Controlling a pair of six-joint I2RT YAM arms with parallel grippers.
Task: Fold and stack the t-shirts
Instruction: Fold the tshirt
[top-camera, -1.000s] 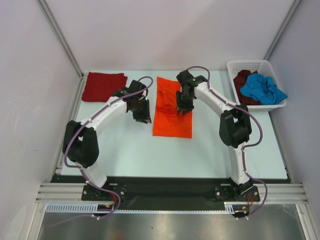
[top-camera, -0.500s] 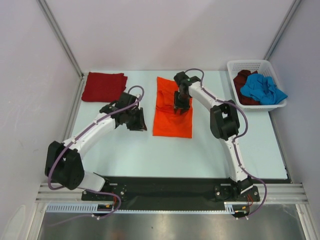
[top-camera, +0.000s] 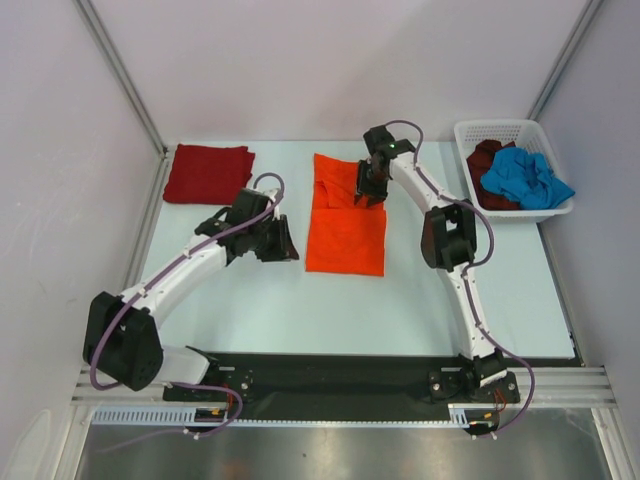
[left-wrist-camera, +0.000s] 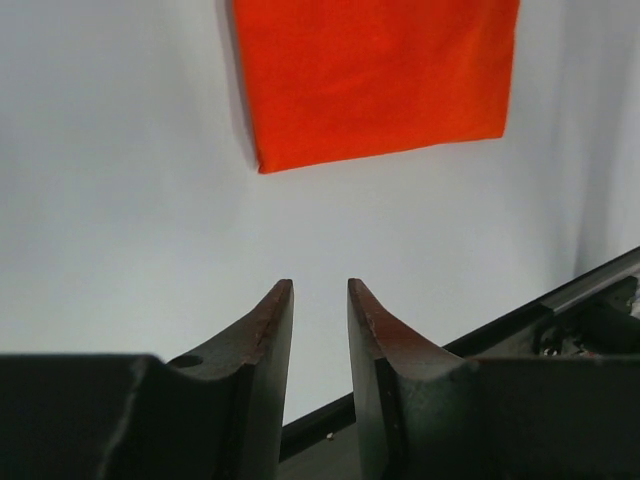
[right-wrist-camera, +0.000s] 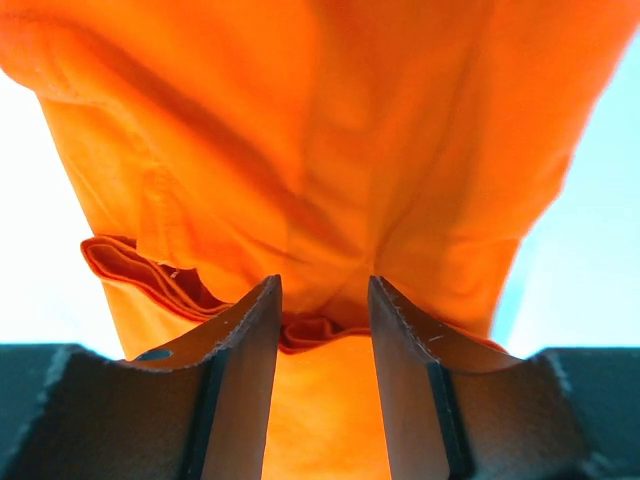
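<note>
Tabletop of pale smooth board (top-camera: 300, 300) bears a bright orange cloth t-shirt (top-camera: 345, 235) folded into a long strip at its middle. A white plastic lattice basket (top-camera: 470, 130) at the far right holds a crumpled blue t-shirt (top-camera: 525, 178) lying on a dark maroon t-shirt (top-camera: 487, 157). A folded dark red t-shirt (top-camera: 207, 172) lies far left.

Only the right wrist view shows the right gripper (right-wrist-camera: 325, 285) spread over bunched orange folds, pinching nothing. The left wrist view shows the left gripper (left-wrist-camera: 320, 285) narrowly parted and empty above bare table, near the shirt's corner.
</note>
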